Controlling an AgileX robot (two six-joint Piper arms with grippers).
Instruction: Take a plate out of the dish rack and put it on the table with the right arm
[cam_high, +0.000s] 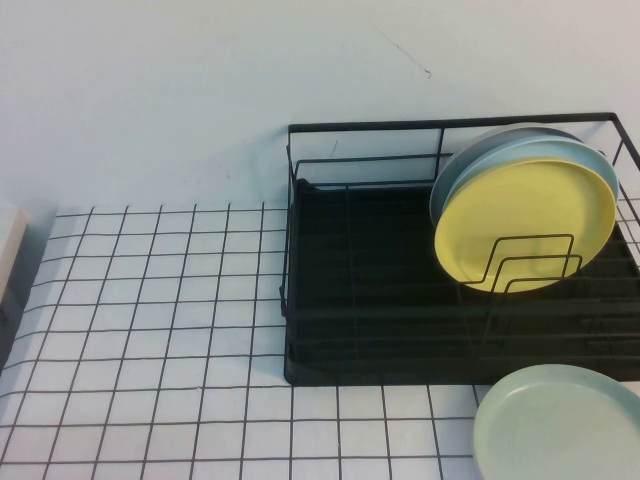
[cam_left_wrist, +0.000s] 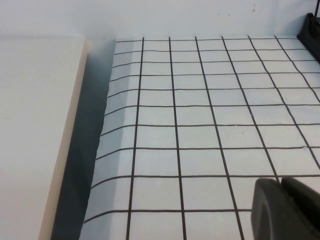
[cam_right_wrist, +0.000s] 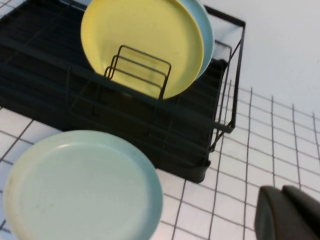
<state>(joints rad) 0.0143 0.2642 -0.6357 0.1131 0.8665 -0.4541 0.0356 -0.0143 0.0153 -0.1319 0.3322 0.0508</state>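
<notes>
The pale mint-green plate lies flat on the white grid table, just in front of the black wire dish rack. It also shows in the right wrist view, in front of the rack. My right gripper is shut and empty, above bare table off the rack's end corner, apart from the plate. My left gripper is shut and empty over bare grid table. Neither arm shows in the high view.
A yellow plate stands upright in the rack's dividers, with a sky-blue plate and a greyer one behind it. A pale beige block lies off the table's left edge. A white wall rises behind.
</notes>
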